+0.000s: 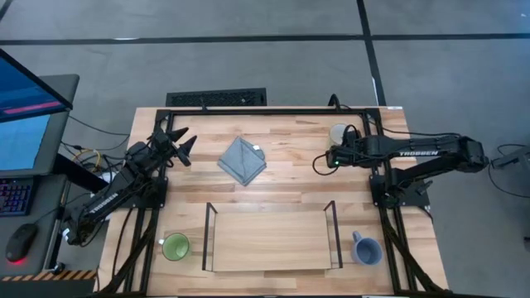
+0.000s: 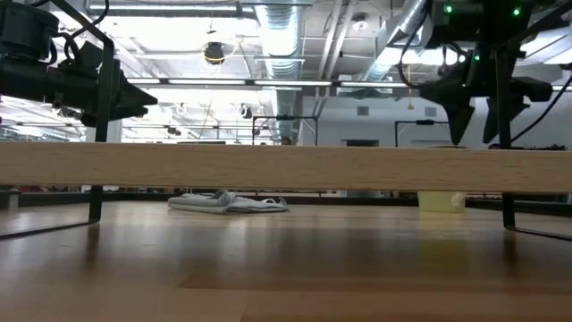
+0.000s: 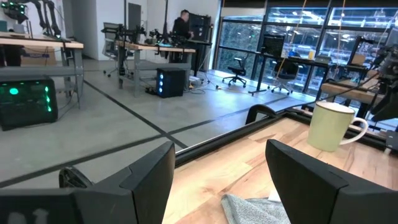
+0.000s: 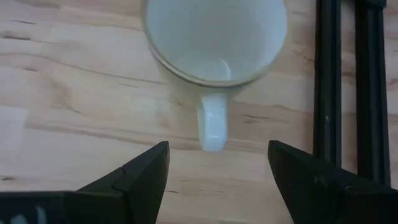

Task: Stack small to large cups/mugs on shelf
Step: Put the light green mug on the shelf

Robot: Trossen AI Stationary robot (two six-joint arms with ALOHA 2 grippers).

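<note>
High view first, sweeping from the left edge of the light wooden tabletop: the left gripper is hovering over the far-left part of the table, its two dark fingers standing wide apart and holding nothing, pointing toward the grey folded cloth that is lying just beside it toward the table's middle. Nearer the front edge, the small green handled mug is sitting upright on the tabletop, just beside the left black wire-frame end of the low rectangular light-wood shelf, which is spanning the front centre and is carrying no mug. Moving on to the right, the small blue-grey handled mug is standing just outside the shelf's right wire end (upright as well, its handle toward the back of the table). Farther back on that side, the right gripper is hanging directly above the small cream-white handled mug near the far-right corner, beside the black frame rail; its fingers are spread wide with the mug's handle showing between them, and they are not touching the mug. Left wrist view is showing the same cream-white mug standing upright across the table.
</note>
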